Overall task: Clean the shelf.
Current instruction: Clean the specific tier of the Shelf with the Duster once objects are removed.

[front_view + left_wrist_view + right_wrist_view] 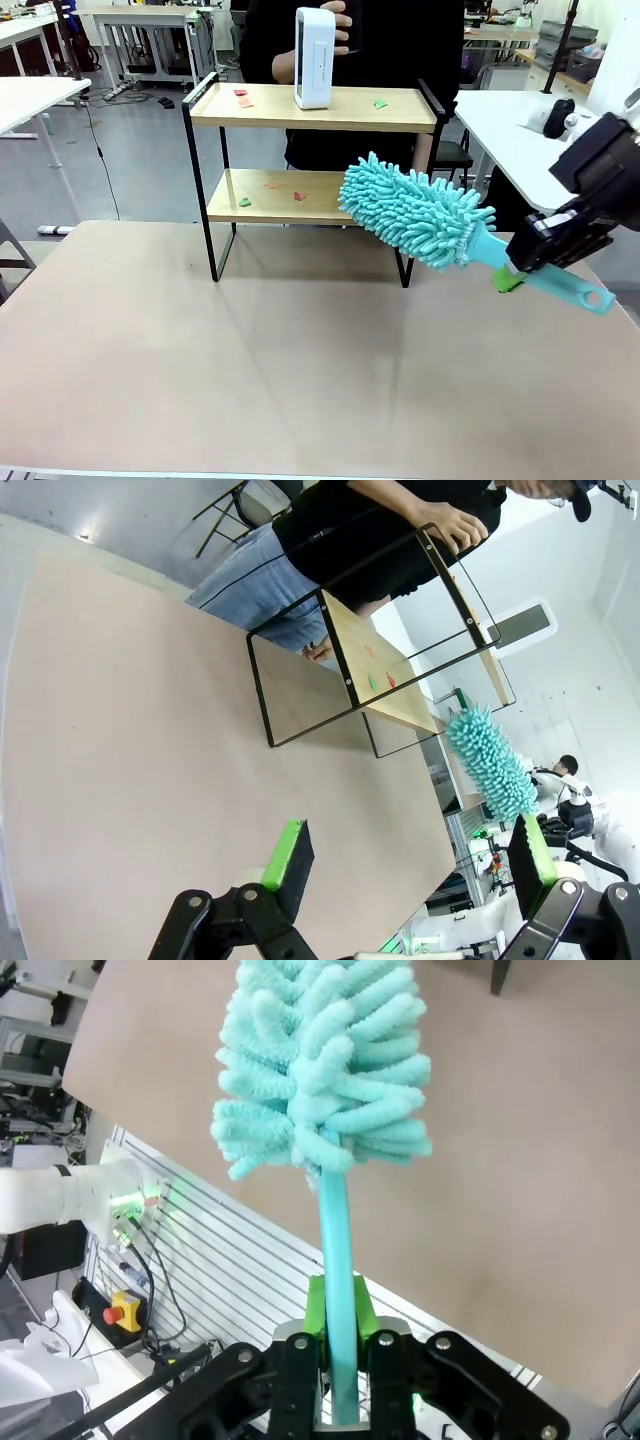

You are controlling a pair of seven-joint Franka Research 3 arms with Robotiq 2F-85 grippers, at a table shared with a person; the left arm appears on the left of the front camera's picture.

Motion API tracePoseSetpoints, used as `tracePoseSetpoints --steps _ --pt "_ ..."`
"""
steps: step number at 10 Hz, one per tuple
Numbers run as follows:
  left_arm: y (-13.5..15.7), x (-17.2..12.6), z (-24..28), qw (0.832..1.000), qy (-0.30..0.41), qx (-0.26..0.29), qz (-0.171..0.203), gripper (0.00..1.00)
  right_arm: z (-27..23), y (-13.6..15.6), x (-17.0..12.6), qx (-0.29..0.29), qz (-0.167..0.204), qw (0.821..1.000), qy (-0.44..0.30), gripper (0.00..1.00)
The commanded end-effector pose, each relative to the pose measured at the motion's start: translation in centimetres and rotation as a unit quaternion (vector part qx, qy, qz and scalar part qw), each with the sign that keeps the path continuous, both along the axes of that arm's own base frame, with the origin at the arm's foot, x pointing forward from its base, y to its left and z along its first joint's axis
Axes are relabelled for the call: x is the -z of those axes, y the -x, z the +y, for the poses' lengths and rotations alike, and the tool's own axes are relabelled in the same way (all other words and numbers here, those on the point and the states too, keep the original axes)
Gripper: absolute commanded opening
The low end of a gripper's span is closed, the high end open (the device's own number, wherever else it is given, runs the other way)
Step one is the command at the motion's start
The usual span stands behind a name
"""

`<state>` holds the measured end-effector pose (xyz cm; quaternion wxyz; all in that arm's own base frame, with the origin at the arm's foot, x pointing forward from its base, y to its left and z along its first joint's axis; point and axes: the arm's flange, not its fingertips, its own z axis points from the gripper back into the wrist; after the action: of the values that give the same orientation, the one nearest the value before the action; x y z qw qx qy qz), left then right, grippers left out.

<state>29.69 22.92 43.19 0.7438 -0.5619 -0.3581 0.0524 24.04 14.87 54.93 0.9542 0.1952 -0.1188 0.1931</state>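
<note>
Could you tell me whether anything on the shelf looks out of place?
Yes: small red and green scraps lie scattered on both boards of the shelf, like litter. The white device on top stands upright.

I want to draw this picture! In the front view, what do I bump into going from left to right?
Going right: red scrap on the shelf top board → white upright device → fluffy teal duster head → right gripper, shut on the duster's handle.
</note>
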Motion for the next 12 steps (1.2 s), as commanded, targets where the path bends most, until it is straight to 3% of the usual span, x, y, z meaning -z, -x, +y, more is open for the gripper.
tracePoseSetpoints --steps 1,3,4,5,7,8,12 --pt "0.0 -0.1 -0.1 1.0 0.001 0.001 -0.015 1.0 2.5 -2.5 0.1 0.022 -0.012 1.0 0.005 0.12" --pt "0.0 -0.1 -0.1 1.0 0.001 0.001 -0.015 1.0 5.0 -4.5 0.5 0.025 -0.021 0.999 0.014 0.12" --pt "0.0 -0.1 -0.1 1.0 0.001 0.001 -0.015 1.0 6.5 -5.5 0.9 0.032 -0.018 0.999 0.013 0.0" --pt "0.0 -0.1 -0.1 1.0 0.001 0.001 -0.015 1.0 7.8 -6.3 1.3 0.05 -0.032 0.998 0.019 0.0" --pt "0.0 -0.1 -0.1 1.0 0.001 0.001 -0.015 1.0 9.7 -8.6 2.3 0.077 -0.021 0.996 0.028 0.0" --pt "0.0 -0.1 -0.1 1.0 0.001 0.001 -0.015 1.0 10.4 -9.8 2.6 0.104 -0.038 0.993 0.037 0.0" --pt "0.0 -0.1 -0.1 1.0 0.001 0.001 -0.015 1.0 13.1 -14.9 4.8 0.106 -0.054 0.992 0.043 0.0"
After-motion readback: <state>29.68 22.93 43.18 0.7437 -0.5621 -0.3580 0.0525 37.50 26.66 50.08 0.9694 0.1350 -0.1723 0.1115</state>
